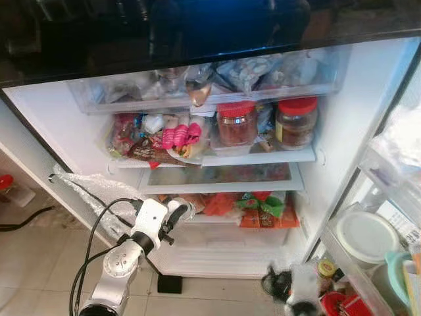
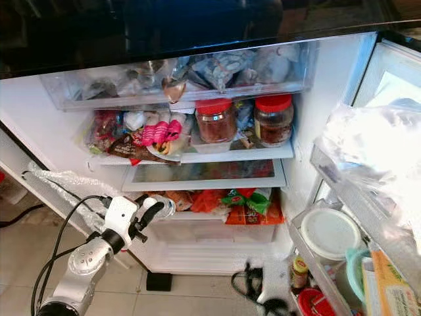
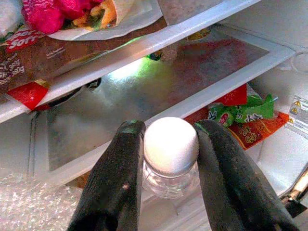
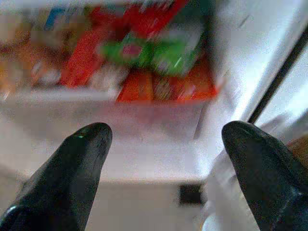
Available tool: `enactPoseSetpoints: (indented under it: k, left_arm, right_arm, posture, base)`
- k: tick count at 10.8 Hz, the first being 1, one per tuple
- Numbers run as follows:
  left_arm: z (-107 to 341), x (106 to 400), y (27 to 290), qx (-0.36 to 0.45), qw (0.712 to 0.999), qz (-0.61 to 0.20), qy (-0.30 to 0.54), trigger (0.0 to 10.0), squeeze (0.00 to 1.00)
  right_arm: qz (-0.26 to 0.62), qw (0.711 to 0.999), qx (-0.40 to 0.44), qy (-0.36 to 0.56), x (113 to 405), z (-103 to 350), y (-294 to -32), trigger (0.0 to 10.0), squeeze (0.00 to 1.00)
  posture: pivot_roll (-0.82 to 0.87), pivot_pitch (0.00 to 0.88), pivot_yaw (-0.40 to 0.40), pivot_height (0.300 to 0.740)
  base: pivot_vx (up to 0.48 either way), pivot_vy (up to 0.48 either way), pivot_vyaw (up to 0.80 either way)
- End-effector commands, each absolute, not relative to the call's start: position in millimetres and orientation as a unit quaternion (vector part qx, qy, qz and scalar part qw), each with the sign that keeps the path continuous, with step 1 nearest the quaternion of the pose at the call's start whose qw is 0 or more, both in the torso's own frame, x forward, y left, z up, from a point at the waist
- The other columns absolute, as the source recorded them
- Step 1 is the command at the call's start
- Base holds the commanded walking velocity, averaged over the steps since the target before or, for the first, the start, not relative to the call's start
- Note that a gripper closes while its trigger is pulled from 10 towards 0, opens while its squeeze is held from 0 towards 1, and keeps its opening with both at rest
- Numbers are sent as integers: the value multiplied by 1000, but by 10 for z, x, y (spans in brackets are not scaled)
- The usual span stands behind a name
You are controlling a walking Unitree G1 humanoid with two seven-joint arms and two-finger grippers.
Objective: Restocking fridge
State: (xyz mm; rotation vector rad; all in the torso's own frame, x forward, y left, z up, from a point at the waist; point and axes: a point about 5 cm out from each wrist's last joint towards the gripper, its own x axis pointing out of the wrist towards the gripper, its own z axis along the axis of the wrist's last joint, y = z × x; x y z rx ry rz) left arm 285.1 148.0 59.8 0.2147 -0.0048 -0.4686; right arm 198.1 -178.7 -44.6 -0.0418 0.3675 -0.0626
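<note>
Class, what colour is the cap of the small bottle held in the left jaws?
White, clearest in the left wrist view: the bottle cap.

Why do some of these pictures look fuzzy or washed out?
Right wrist view: smeared by blur, the snack packets streaky. Right eye view: the door bag glares white. Left wrist view: sharp, the left gripper holding a white-capped bottle.

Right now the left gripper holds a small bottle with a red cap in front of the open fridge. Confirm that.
Not quite: the cap is white, not red. The left wrist view shows the left gripper shut on the small bottle in front of the open fridge.
</note>
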Motion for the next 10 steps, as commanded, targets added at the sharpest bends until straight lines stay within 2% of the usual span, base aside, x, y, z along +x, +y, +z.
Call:
enactPoseSetpoints:
  k: [1,5,10]
  left_arm:
    - [613,2868,1561,114,968,-222,-2,10000,0]
    - [616,2869,1550,115,968,-225,-3,10000,0]
    - [619,2857,1565,119,967,-227,-2,10000,0]
  right_arm:
    - [-42,988,-16,147,2012,-360,-1802,10000,0]
    - [-47,998,-25,18,2162,95,-1850,10000,0]
    - [23,1000,8,6,2152,264,-1738,10000,0]
  posture:
    - [-170,59,135,740]
    - [-180,62,140,740]
    - [-174,65,145,740]
  base:
    - [0,0,0]
    - [0,0,0]
    - [0,0,0]
